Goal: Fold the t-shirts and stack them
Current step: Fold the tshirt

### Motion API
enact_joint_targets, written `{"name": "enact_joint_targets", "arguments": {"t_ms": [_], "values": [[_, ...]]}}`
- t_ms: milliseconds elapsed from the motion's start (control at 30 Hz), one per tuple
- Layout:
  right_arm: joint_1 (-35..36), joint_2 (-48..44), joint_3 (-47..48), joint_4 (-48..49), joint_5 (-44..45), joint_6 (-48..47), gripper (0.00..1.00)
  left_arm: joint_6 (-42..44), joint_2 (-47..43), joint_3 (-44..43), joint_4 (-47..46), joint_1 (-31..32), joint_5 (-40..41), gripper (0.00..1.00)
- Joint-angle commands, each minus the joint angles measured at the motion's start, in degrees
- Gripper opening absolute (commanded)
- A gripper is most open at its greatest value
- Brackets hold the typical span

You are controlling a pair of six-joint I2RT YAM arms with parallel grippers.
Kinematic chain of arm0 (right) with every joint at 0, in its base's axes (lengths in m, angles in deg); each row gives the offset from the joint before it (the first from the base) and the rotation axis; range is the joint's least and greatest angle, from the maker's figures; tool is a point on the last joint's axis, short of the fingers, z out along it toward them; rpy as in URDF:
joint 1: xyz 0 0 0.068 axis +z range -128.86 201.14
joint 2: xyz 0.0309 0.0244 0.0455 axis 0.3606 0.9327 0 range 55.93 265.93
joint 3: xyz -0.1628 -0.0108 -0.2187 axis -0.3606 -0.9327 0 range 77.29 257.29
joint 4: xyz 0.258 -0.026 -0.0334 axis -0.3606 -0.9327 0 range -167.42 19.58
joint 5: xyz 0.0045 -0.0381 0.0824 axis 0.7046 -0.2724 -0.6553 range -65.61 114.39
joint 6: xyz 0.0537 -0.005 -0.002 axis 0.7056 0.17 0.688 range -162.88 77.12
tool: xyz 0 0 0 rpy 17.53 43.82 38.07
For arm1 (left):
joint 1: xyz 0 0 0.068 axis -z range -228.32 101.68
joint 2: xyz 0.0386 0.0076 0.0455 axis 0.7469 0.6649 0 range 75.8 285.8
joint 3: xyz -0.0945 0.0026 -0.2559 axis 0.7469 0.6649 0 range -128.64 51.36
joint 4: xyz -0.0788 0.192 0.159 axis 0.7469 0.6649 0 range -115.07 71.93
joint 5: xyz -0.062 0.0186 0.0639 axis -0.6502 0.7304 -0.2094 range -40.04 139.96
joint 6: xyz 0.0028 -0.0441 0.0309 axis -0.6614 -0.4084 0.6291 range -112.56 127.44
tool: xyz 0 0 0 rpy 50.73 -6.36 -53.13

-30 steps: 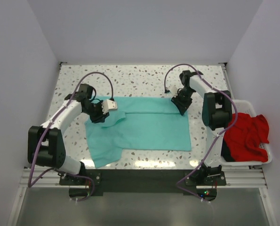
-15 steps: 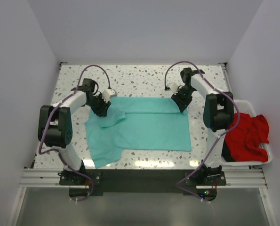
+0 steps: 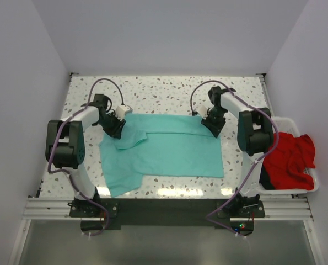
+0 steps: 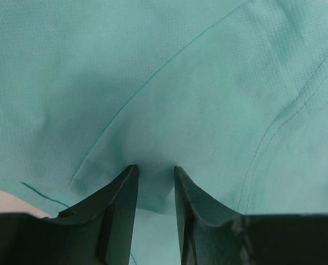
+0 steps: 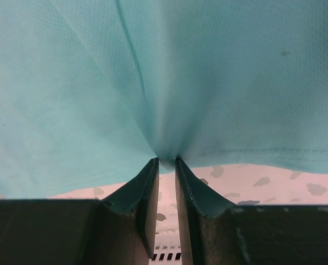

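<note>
The teal shirt [image 3: 169, 150] lies spread across the middle of the speckled table [image 3: 164, 94], mostly flat, with its long side running left to right. Its left part is rumpled: a fold crosses the cloth near the far-left corner, and a flap reaches toward the near edge of the table. The left claw [image 3: 114, 128] is down on that far-left corner and the right claw [image 3: 213, 126] is down on the far-right corner, so the two sit at opposite ends of the shirt's far edge.

From the left wrist, the left claw [image 4: 154, 172] is part open over the teal shirt [image 4: 169, 83]. Cloth fills the narrow gap between its dark fingers [image 4: 119, 204] and lies loose beneath them. A stitched seam curves past on the right side of that view.

From the right wrist, the right claw [image 5: 166, 161] is also slightly open at the teal shirt [image 5: 152, 72]. The fabric draws to a point between the fingers [image 5: 144, 193], which stand almost together. Below the shirt's stitched hem a strip of table [image 5: 252, 182] shows.

The red shirt [image 3: 289, 160] lies bunched in a white basket [image 3: 296, 191] at the table's right edge, well apart from the teal shirt and from both claws.
</note>
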State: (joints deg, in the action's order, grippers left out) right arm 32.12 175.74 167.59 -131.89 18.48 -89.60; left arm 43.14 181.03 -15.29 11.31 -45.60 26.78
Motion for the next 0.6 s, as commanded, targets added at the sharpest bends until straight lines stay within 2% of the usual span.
{"name": "enact_joint_targets", "arguments": {"t_ms": [0,133,233,567], "values": [[-0.26,-4.32,3.91,-1.18,-0.23,-1.01,0.24,-0.46,-0.11,-0.76,0.71,-2.54,0.51,0.37],[-0.7,-3.79,11.98,-5.32,-5.59,2.24,0.3,-1.42,-2.57,-3.57,0.54,-5.44,-3.62,0.38],[-0.7,-2.31,14.63,-2.71,-5.78,7.76,0.33,-4.83,-3.63,-5.85,-2.7,-5.45,-3.89,0.42],[0.18,2.18,11.83,5.48,1.6,12.7,0.31,-12.67,1.64,-6.82,-10.88,-5.45,-1.35,0.42]]}}
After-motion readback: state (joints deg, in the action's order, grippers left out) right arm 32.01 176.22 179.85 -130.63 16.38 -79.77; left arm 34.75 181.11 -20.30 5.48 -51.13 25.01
